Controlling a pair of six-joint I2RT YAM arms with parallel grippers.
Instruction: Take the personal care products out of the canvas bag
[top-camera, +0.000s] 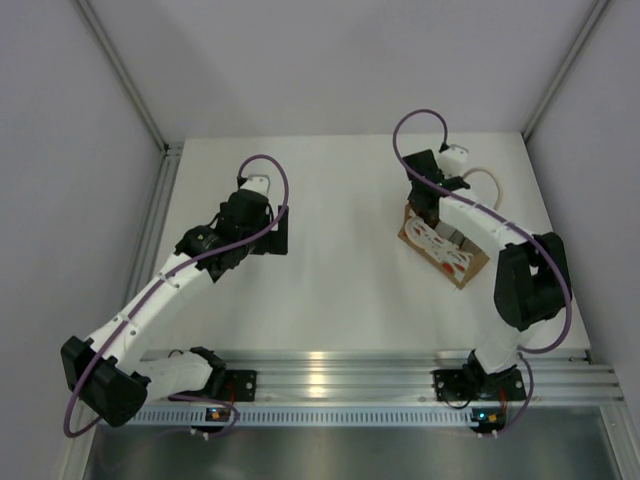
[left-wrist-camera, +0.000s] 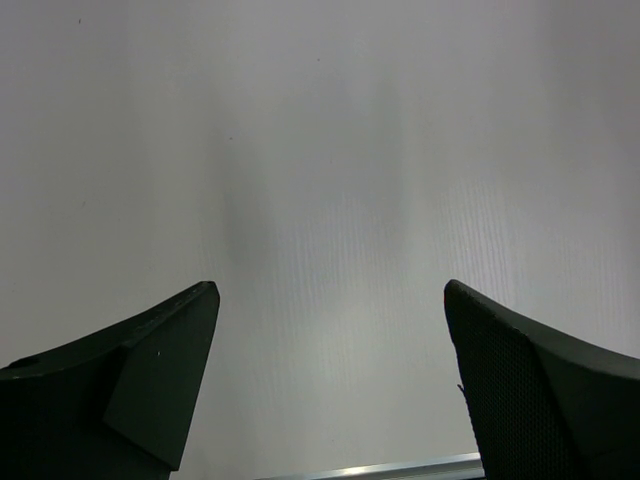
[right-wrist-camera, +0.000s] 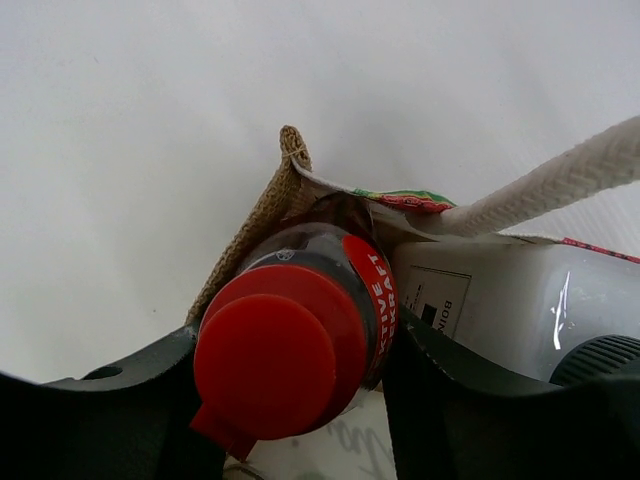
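Note:
The canvas bag (top-camera: 448, 255) stands upright at the right of the table, its cream handle (top-camera: 490, 185) looped toward the back. My right gripper (top-camera: 425, 205) is at the bag's mouth. In the right wrist view it (right-wrist-camera: 290, 345) is shut on the red-capped bottle (right-wrist-camera: 285, 355), whose body still sits within the tan bag edge (right-wrist-camera: 255, 225). A white bottle (right-wrist-camera: 500, 300) with a dark cap (right-wrist-camera: 600, 362) lies beside it in the bag. My left gripper (top-camera: 275, 235) hovers open over bare table at centre left, nothing between its fingers (left-wrist-camera: 160, 370).
An aluminium rail (top-camera: 400, 375) runs along the near edge, seen also in the left wrist view as a rail (left-wrist-camera: 400, 468). Grey enclosure walls stand on the left, right and back. The right arm's elbow (top-camera: 530, 280) hangs beside the bag.

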